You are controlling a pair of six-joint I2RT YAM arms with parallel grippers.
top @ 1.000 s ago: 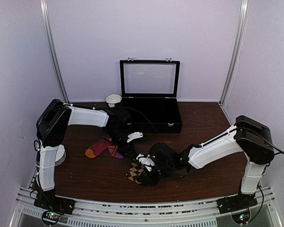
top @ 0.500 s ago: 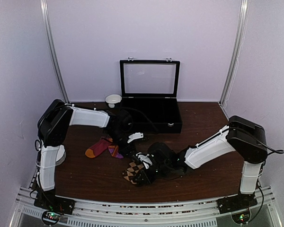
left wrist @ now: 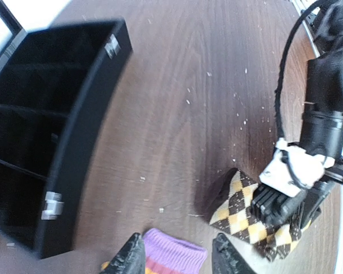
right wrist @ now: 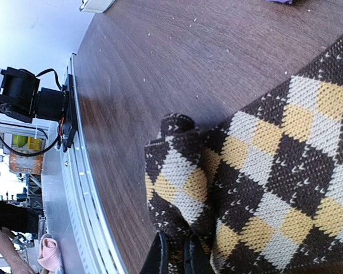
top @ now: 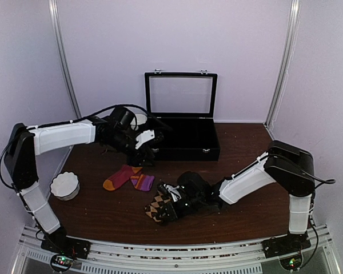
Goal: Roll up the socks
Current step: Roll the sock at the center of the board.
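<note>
Socks in two pairs lie on the dark wooden tabletop [top: 103,220], both toward its near middle. On the left, the magenta-red pair with orange toes and purple-orange stripes [top: 127,178] lies flat and untouched. Its long axis slants from the orange toe at the near left toward the striped cuffs at the right. The left tool [left wrist: 177,258] is raised behind this pair, close to the open black compartment case [top: 183,145], with its jaws moderately apart and nothing between them.

Further right and nearer the arms, the dark brown pair with tan argyle diamonds [top: 159,206] sits partly bunched. Its long axis runs from the near left toward the far right, and its far end is hidden under the right tool [right wrist: 176,257]. That tool is closed narrowly on a small fold of argyle fabric at the pair's edge.

The pinch looks shallow, so the knit may slip free and the roll may fall open. Nothing pins the pair's other end, so a pull would likely drag it across the wood rather than turn it over. It also lies close to the near edge, so a drag that way could carry it off.
</note>
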